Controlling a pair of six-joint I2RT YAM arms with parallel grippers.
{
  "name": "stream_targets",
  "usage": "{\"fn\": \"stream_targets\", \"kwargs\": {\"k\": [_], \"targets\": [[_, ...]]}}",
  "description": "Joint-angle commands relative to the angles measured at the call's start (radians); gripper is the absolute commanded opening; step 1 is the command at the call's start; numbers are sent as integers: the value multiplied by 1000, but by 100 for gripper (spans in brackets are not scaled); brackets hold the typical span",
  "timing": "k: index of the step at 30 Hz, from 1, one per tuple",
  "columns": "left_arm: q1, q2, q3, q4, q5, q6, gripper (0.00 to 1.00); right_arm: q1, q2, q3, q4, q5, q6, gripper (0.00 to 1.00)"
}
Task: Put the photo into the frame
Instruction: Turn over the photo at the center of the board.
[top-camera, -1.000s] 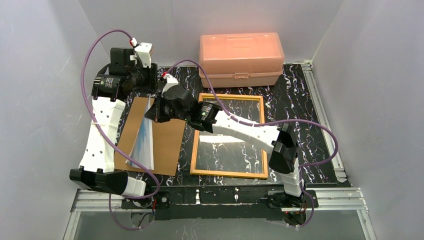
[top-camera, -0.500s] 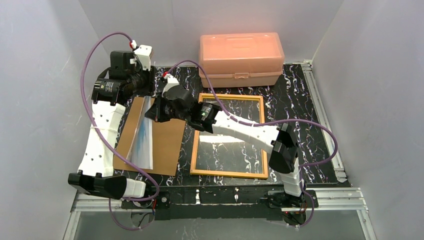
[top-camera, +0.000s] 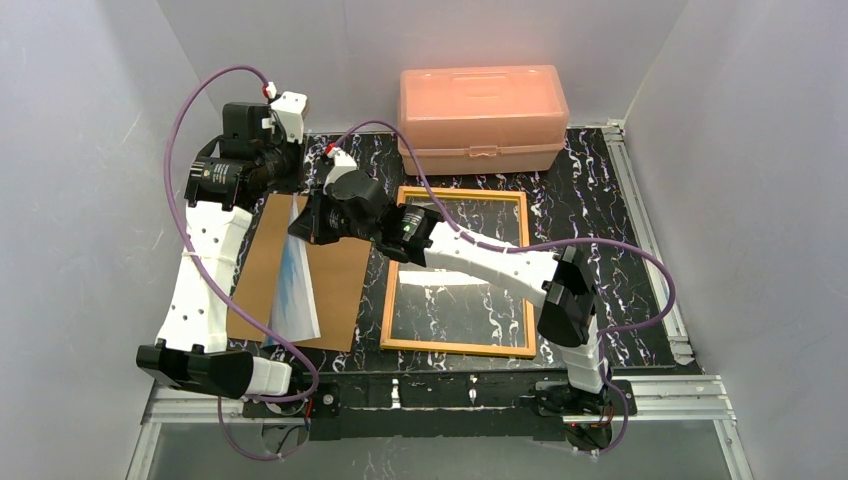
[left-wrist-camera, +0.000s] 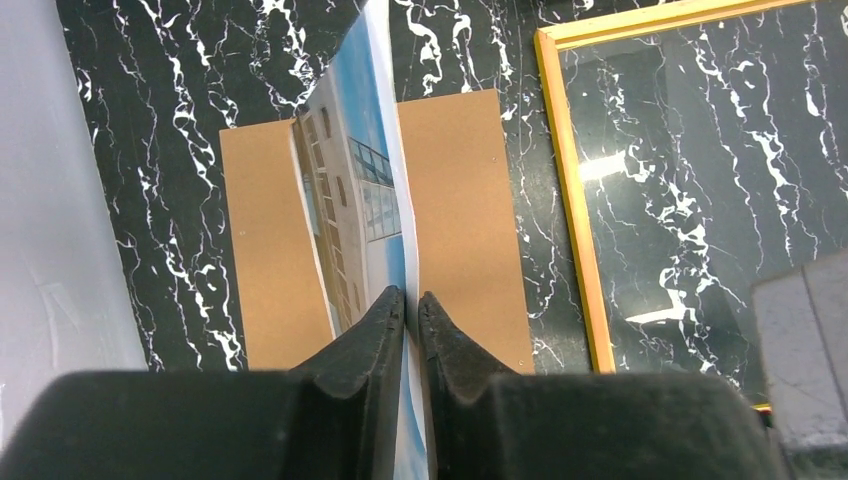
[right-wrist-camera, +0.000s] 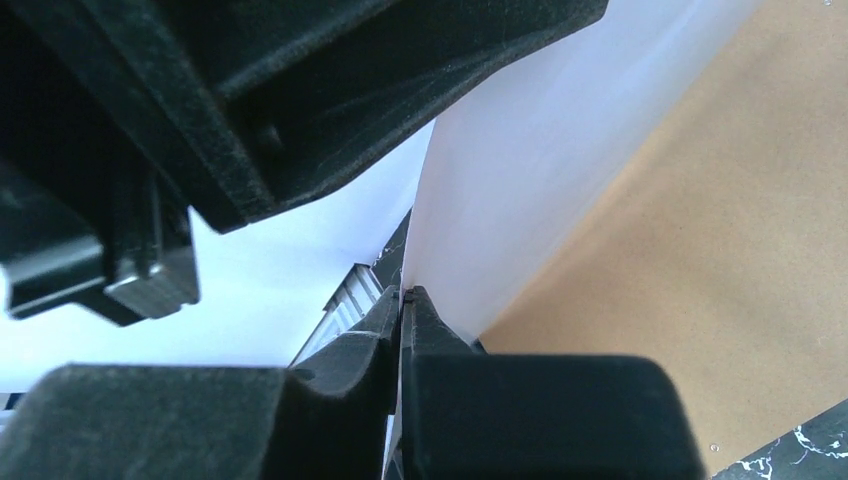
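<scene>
Left tool (left-wrist-camera: 411, 300) is clamped on the far end of the photo (left-wrist-camera: 352, 200), and your right tool (right-wrist-camera: 402, 300) pinches the same sheet close by, likely so the thin print cannot flop. It stands on edge over the brown backing board (top-camera: 335, 285), left of the frame (top-camera: 455, 348). Its long axis runs far-to-near, printed face looking left

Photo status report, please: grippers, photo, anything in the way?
Left fingers shut on the photo, right fingers too. Photo up on edge above the brown backing board, not in the frame. Right arm crosses over the frame.
</scene>
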Motion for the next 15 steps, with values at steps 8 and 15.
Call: {"fn": "stream_targets", "kwargs": {"k": [8,15], "targets": [[0,2,39,-52,14,55,0,-21,-50,-21,111,-34,4,67],[0,13,151,-103,156,78,0,-95,-166,-126,169,-193,-41,87]]}}
